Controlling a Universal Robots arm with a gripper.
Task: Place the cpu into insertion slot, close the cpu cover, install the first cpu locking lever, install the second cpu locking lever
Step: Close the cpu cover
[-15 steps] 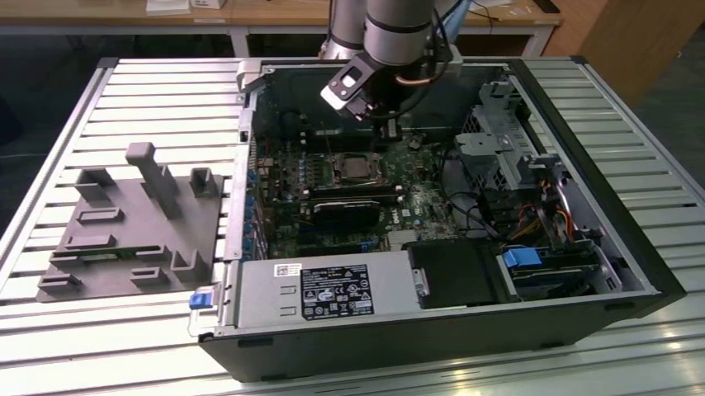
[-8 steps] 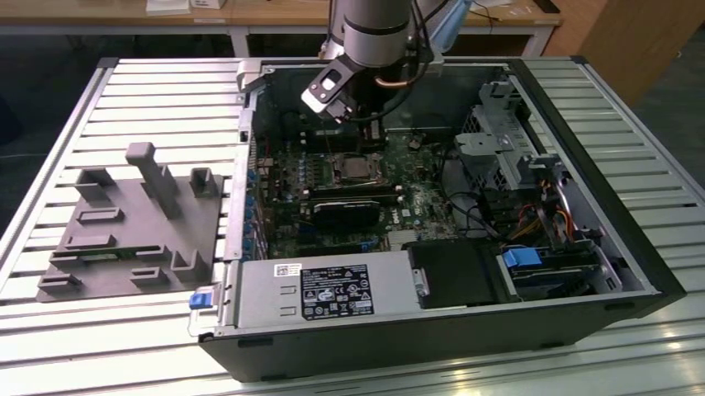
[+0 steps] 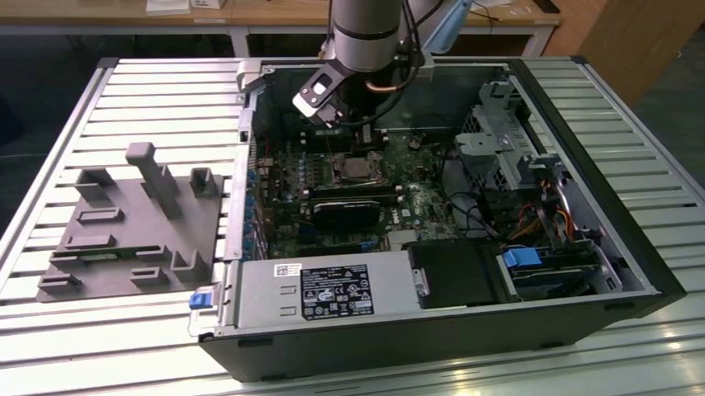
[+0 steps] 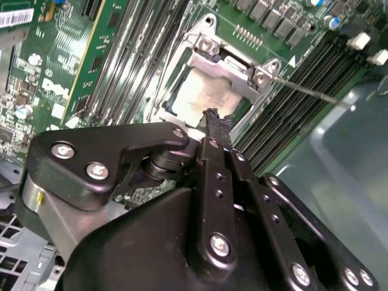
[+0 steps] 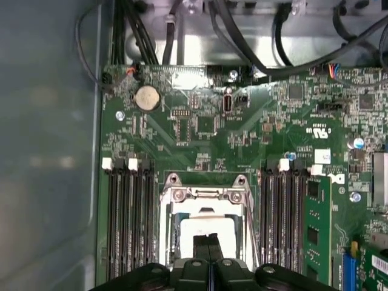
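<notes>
**Item:** my claw (image 5: 208,238), clenched, its two black fingertips pressed together with nothing seen between them, hanging directly over the cpu (image 5: 206,225).

**Clearance:** rows of long black memory slots (image 5: 128,224) flank the insertion slot (image 5: 165,233) closely on two sides. A thin steel locking lever (image 4: 310,92) juts free past one corner.

**Position:** the cpu sits in the insertion slot, with the cpu cover (image 5: 206,195) down over it and the chip face showing through its window.

**Setting:** open black computer case (image 3: 441,338) on a ribbed metal tabletop (image 3: 154,91). A grey power-supply box (image 3: 319,289) lies along the near wall, and a grey moulded fixture (image 3: 132,223) sits at the exterior view's left.

**Materials:** dull beige chip face, silvery stamped cover, green circuit board (image 5: 200,121).
</notes>
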